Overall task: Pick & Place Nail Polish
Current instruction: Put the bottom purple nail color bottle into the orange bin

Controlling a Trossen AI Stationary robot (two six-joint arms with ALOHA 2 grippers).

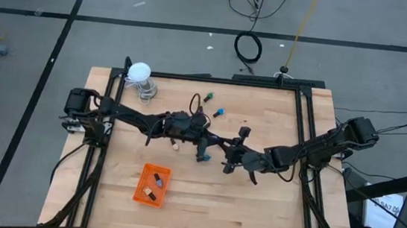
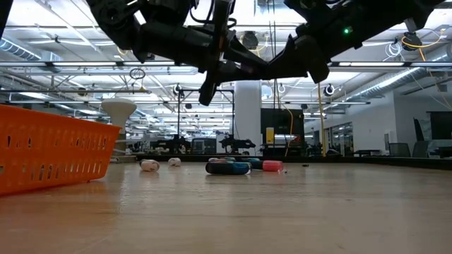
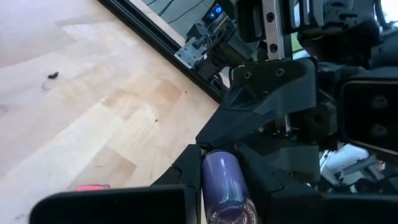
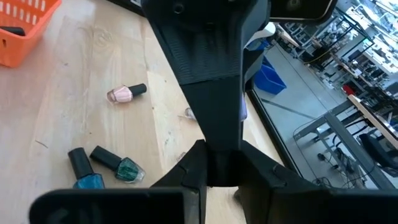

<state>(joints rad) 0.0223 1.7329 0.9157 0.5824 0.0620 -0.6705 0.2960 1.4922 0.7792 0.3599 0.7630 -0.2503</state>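
Left claw [image 3: 221, 175] is clamped on a purple nail polish bottle [image 3: 222, 186], which sits lengthwise between its fingers, held above the middle of the counter [image 1: 269, 210]. The right claw [image 4: 219, 167] stands nose to nose with it at the same spot. It also grips the bottle.

Step in hand, as judged: one bottle is lifted, apparently at a pass between the arms, and the placing is not yet done. The next move calls for the right arm to be clear of the bottle. The left arm then carries it over the orange tray [image 1: 139, 188] on its own side, lowers it inside the walls and releases without tipping the bottles already there.

Count:
- Arms: two, both at centre.
- Tray: one.
- White ball on its stand [image 1: 139, 71]: one, at the far left corner.
- Bottles in the tray: two, one dark [image 1: 157, 177] [image 1: 149, 192] and one pale.
- Bottles loose on the counter: at least three, namely two teal [image 4: 84, 169] [image 4: 118, 165] and one pink [image 4: 127, 93]. Others may be hidden under the arms.
- Bottle in grip: one.
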